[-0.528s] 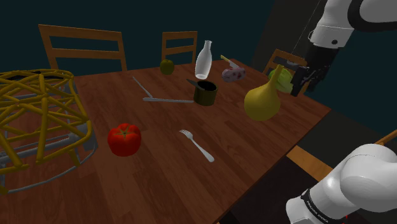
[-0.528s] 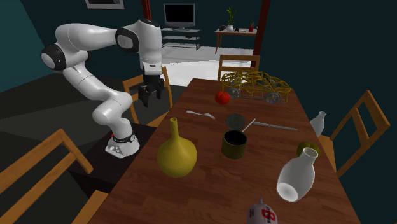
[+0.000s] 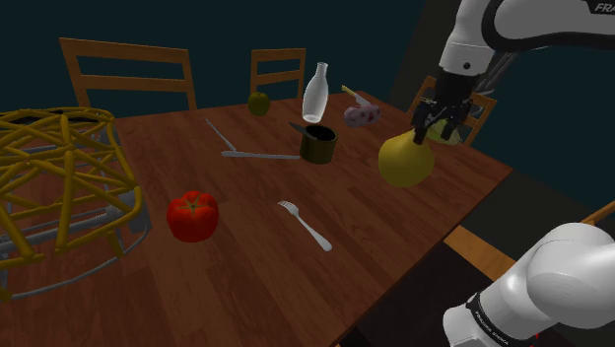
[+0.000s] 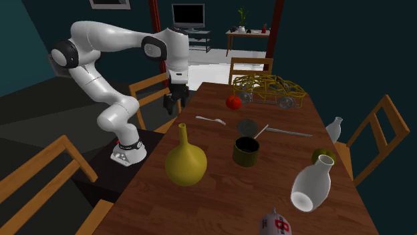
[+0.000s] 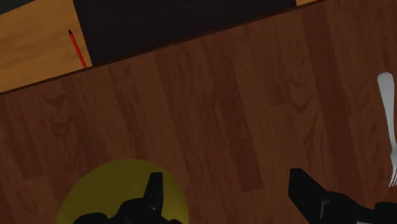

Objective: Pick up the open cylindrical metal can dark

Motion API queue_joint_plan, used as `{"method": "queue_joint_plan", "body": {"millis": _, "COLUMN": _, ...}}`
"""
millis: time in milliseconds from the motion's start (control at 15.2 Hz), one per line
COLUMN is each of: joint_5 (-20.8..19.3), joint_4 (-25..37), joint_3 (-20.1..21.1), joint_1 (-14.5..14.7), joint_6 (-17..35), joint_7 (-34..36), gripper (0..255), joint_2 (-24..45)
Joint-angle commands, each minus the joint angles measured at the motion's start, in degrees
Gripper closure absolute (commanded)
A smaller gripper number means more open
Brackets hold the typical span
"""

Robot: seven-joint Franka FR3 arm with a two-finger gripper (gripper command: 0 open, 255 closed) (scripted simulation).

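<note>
Wire frame: at the shoulder view's far left you have a yellow wire frame (image 3: 59,182) standing on the wooden worktop (image 3: 256,266).
Tomato: a red tomato (image 3: 192,215) sits just right of the wire frame, not touching it.
Fork: a pale fork (image 3: 306,226) lies flat to the right of the tomato, near the worktop's middle.
Utensil: a thin grey utensil (image 3: 241,153) lies farther back than the fork, its end reaching the dark can.
Dark can: your target, the dark can (image 3: 318,144), stands upright with its mouth open to the top. It sits farther back than the fork and left of the yellow vase, well apart from the gripper.
Bottle: a white bottle (image 3: 315,93) stands upright just behind the dark can.
Yellow vase: a gourd-shaped yellow vase (image 3: 404,158) stands near the worktop's right edge.
Gripper: the black gripper (image 3: 432,123) hangs close above the yellow vase, pointing down.
Fingers: in the wrist view you see the fingers (image 5: 154,191) spread apart, with only bare worktop between them and nothing held. The yellow vase shows beneath one of them.
</note>
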Motion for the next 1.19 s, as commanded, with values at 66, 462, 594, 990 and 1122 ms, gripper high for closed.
{"method": "queue_joint_plan", "body": {"millis": 66, "joint_5": 1.04, "joint_4": 1.96, "joint_3": 1.37, "joint_1": -0.02, "joint_6": 4.28, "joint_7": 3.42, "gripper": 0, "joint_2": 6.02}}
{"method": "queue_joint_plan", "body": {"millis": 462, "joint_5": 1.94, "joint_4": 9.36, "joint_3": 3.36, "joint_1": -0.11, "joint_6": 9.85, "joint_7": 9.54, "gripper": 0, "joint_2": 18.49}}
{"method": "queue_joint_plan", "body": {"millis": 594, "joint_5": 1.97, "joint_4": 12.45, "joint_3": 3.85, "joint_1": -0.11, "joint_6": 11.20, "joint_7": 11.50, "gripper": 0, "joint_2": 22.76}}
{"method": "queue_joint_plan", "body": {"millis": 990, "joint_5": 1.50, "joint_4": 23.67, "joint_3": 4.73, "joint_1": 0.13, "joint_6": 13.63, "joint_7": 17.07, "gripper": 0, "joint_2": 35.84}}
{"method": "queue_joint_plan", "body": {"millis": 1122, "joint_5": 1.24, "joint_4": 28.13, "joint_3": 4.80, "joint_1": 0.32, "joint_6": 13.85, "joint_7": 18.78, "gripper": 0, "joint_2": 40.33}}
